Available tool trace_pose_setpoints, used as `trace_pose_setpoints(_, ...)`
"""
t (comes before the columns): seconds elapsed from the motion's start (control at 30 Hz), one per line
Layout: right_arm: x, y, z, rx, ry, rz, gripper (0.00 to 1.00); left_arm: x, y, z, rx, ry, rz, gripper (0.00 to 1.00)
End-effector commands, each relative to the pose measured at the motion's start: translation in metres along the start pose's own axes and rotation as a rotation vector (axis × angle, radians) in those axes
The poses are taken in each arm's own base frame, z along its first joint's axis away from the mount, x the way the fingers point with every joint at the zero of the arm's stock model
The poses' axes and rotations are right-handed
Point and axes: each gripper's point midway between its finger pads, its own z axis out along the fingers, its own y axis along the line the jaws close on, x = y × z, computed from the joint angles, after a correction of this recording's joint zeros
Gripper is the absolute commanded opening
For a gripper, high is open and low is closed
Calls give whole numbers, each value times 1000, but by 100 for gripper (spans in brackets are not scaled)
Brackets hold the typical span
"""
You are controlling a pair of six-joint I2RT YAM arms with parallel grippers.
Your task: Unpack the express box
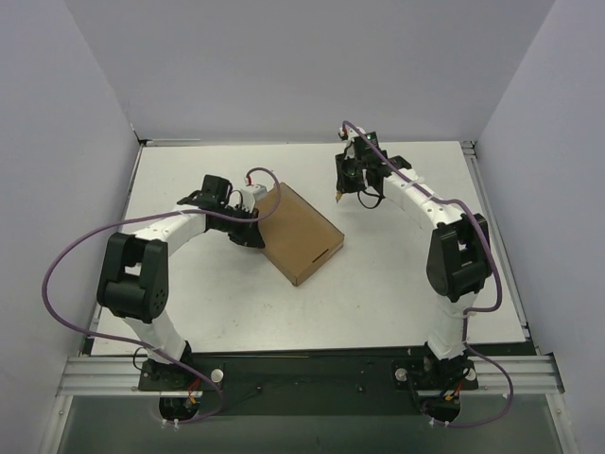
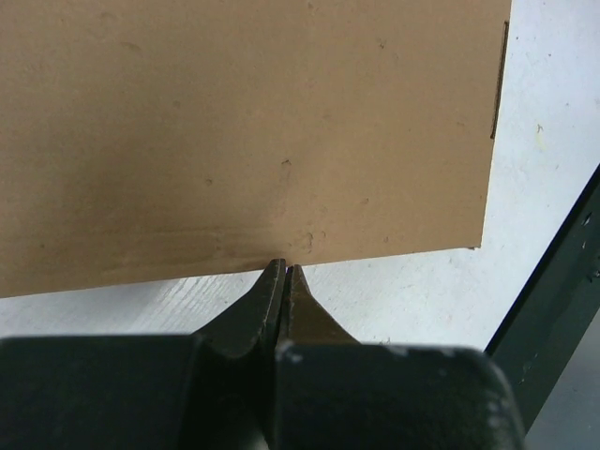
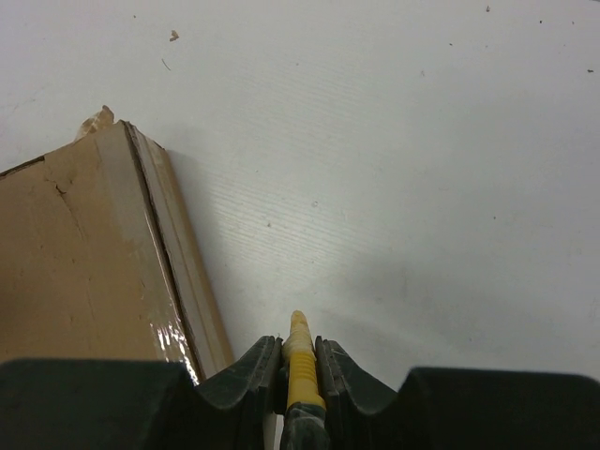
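Box [image 1: 301, 235] lies closed on white table [image 1: 406, 284] between grey walls [image 1: 284, 66]; left hand [image 2: 284, 274] shut, empty; right hand [image 3: 298, 345] grips yellow knife [image 3: 298, 328].

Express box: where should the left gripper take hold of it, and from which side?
Probably the thin edge facing the left gripper, approached low from the left. The express box lies flat and closed, its top too broad to span, so only the edge would fit in the gripper. The gripper is shut there now and must open first.

Express box [image 1: 301, 235] matt cardboard; tape [image 3: 172, 339] glossy
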Motion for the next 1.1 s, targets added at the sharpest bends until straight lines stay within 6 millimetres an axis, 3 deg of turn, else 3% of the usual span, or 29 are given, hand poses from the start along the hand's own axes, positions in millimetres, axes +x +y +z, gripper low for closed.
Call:
trace_pose_setpoints(0.0,-16,-4,-15,19,-50,-17,0,8,12,9,-36,34,14,0)
trace_pose_setpoints(0.23,-12,-3,-12,7,-38,-25,0,41,19,1,-83,135,5,0)
trace_pose_setpoints(0.33,-12,-2,-10,3,-36,-22,0,28,13,-8,-51,75,11,0)
trace_pose_setpoints(0.4,-12,-1,-9,0,-35,-17,0,8,4,-14,-31,6,54,0)
trace_pose_setpoints(0.6,-13,-1,-7,-2,-36,-19,0,-22,-14,-11,36,-61,90,0)
trace_pose_setpoints(0.87,-14,-1,-10,-1,-42,-22,0,-37,-11,0,42,-74,70,0)
trace_pose_setpoints(1.07,-12,-2,-9,-1,-39,-21,0,-28,-3,7,27,-47,56,0)
